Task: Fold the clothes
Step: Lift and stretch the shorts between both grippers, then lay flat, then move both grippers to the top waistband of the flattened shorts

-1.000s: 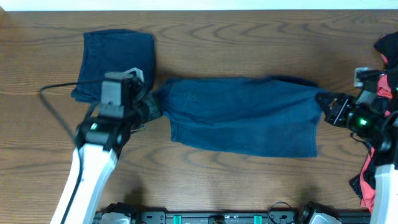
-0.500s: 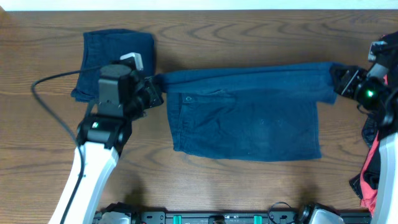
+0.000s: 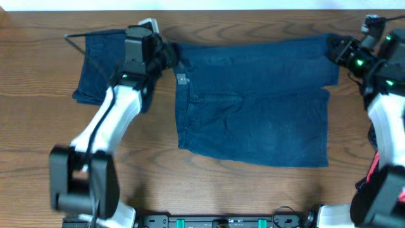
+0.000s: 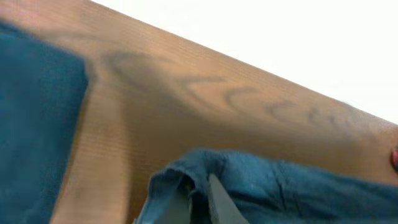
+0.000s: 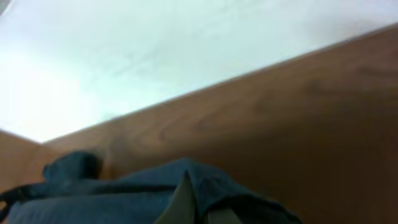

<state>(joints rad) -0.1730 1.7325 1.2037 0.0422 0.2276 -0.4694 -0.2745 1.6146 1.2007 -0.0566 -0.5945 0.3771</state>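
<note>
The shorts [image 3: 253, 104] spread open (previously folded).

We take this for a robotics lab bench, though the views show little beyond the surface [image 3: 253, 190] itself. A left arm [image 3: 107, 120] and a right arm [image 3: 383, 120], both white, rise from a black rail [image 3: 228, 222] at its near edge. A loose cable [image 3: 76, 35] trails over the wood grain, and a plain white backdrop [image 5: 186, 56] closes the far side. Navy shorts [image 3: 253, 107] and a folded blue garment [image 3: 95, 69] lie there.
</note>
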